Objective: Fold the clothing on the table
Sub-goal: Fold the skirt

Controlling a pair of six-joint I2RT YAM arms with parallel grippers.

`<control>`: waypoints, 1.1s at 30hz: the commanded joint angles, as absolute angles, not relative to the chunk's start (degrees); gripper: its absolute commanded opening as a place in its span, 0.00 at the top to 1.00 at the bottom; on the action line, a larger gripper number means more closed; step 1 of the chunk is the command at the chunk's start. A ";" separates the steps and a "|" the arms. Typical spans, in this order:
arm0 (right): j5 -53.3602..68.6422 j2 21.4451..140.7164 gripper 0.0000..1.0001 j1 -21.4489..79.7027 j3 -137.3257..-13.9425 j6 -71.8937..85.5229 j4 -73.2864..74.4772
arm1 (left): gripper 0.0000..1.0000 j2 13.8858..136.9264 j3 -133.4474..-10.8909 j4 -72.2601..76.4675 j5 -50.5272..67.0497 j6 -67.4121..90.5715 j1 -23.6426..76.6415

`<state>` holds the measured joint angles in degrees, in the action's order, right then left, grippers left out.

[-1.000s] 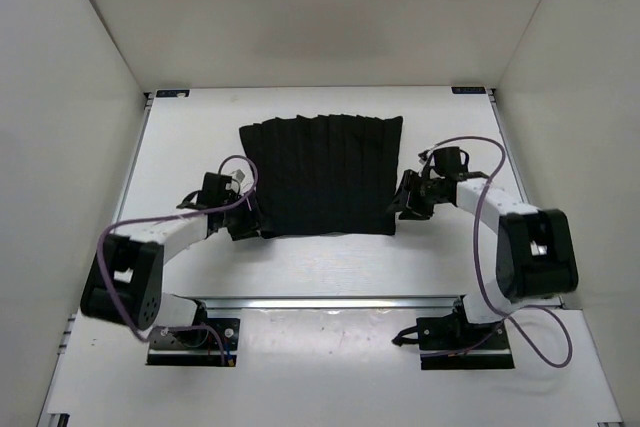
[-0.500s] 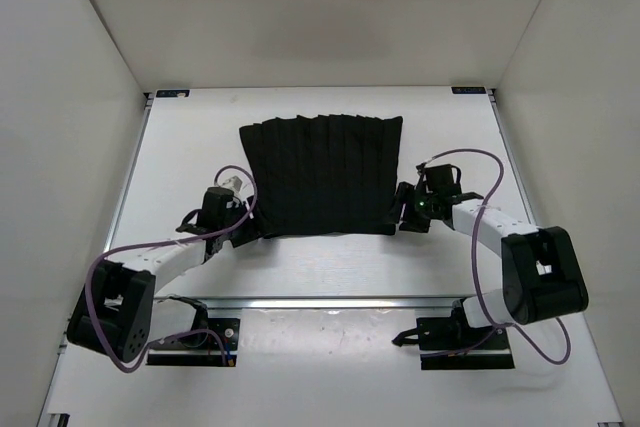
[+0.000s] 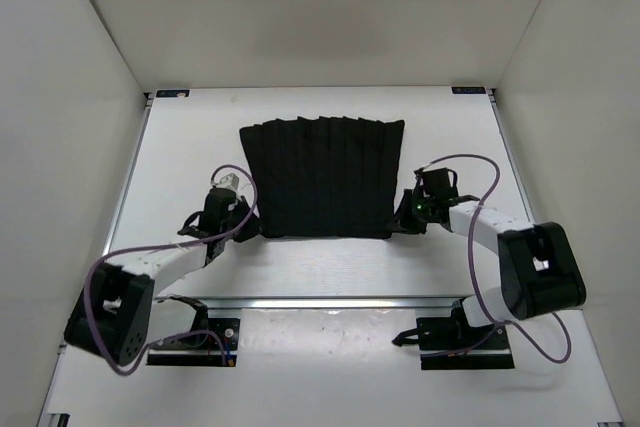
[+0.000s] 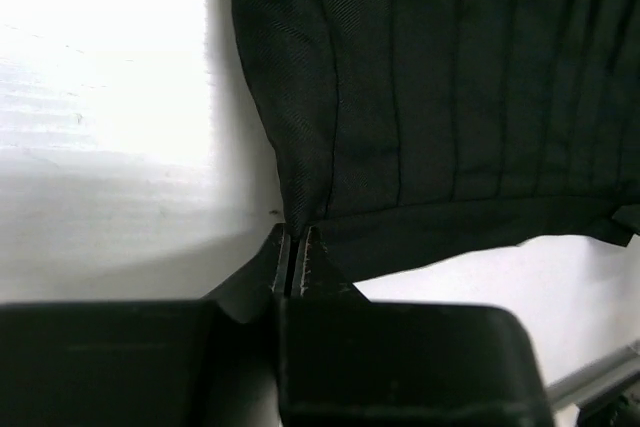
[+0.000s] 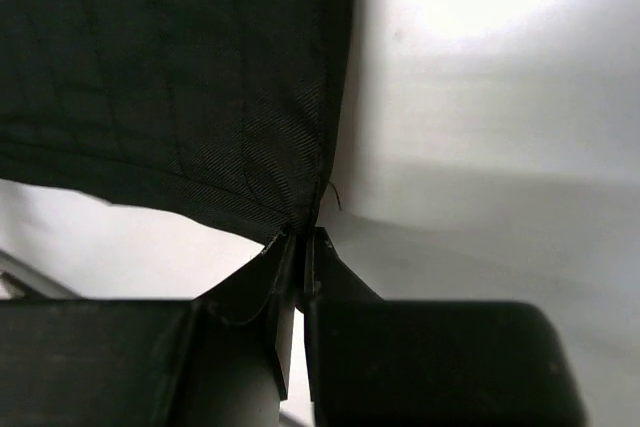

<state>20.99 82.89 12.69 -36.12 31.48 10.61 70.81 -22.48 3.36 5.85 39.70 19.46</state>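
One table, one piece of clothing, two arms, two grippers.

The one big white table (image 3: 330,262) holds one piece of black clothing (image 3: 322,177), which lies flat in the middle of it, with long ridges running from far edge to near edge. Two arms reach in from the near side: the left arm (image 3: 170,252) and the right arm (image 3: 490,219). The left gripper (image 4: 296,247) is squeezed tight on the near left corner of the clothing. The right gripper (image 5: 300,245) is squeezed tight on the near right corner. Both corners sit low against the table.
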 commanded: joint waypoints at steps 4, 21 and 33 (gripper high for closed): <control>23.45 66.38 1.00 9.94 -42.52 27.52 24.58 | 1.00 52.68 -27.23 -12.79 4.93 36.74 18.10; 29.43 29.45 1.00 9.51 -39.98 27.51 57.38 | 1.00 24.26 -32.95 -48.50 14.94 36.48 19.78; 31.34 45.25 1.00 0.10 -43.33 27.07 41.16 | 1.00 45.14 -37.26 -26.12 15.29 36.82 14.25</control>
